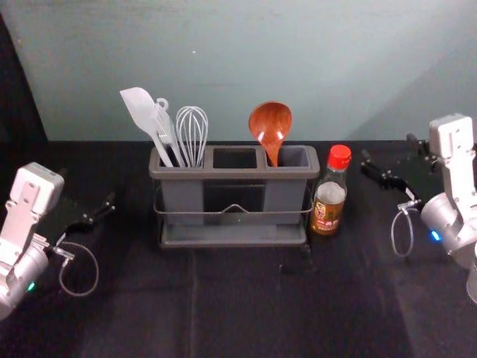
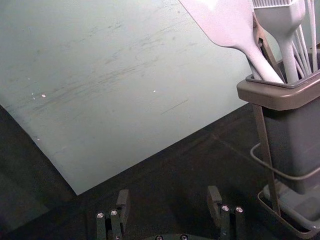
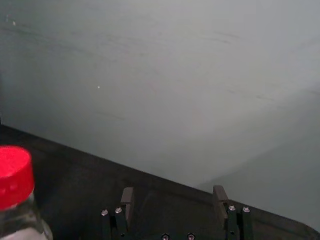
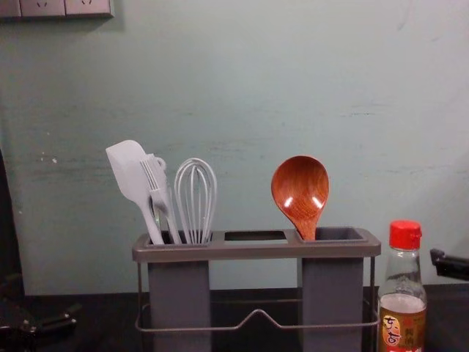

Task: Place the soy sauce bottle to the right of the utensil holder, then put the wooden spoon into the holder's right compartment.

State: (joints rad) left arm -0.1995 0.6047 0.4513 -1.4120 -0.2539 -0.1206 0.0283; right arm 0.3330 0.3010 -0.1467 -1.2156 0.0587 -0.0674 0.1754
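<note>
The soy sauce bottle (image 1: 329,195) with its red cap stands upright just right of the utensil holder (image 1: 234,237). The wooden spoon (image 1: 270,125) stands bowl-up in the holder's right compartment, also seen as a brown spoon (image 4: 300,192) in the chest view. My right gripper (image 1: 381,170) is a short way right of the bottle; in its wrist view the right gripper (image 3: 173,205) is open and empty, with the red cap (image 3: 15,176) at the edge. My left gripper (image 1: 100,211) is left of the holder; in its wrist view the left gripper (image 2: 168,204) is open and empty.
A white spatula (image 1: 141,112), a brush and a whisk (image 1: 191,134) stand in the holder's left compartment. Behind the dark table (image 1: 246,298) rises a pale green wall (image 1: 223,60). A socket panel (image 4: 64,7) is on the wall at upper left.
</note>
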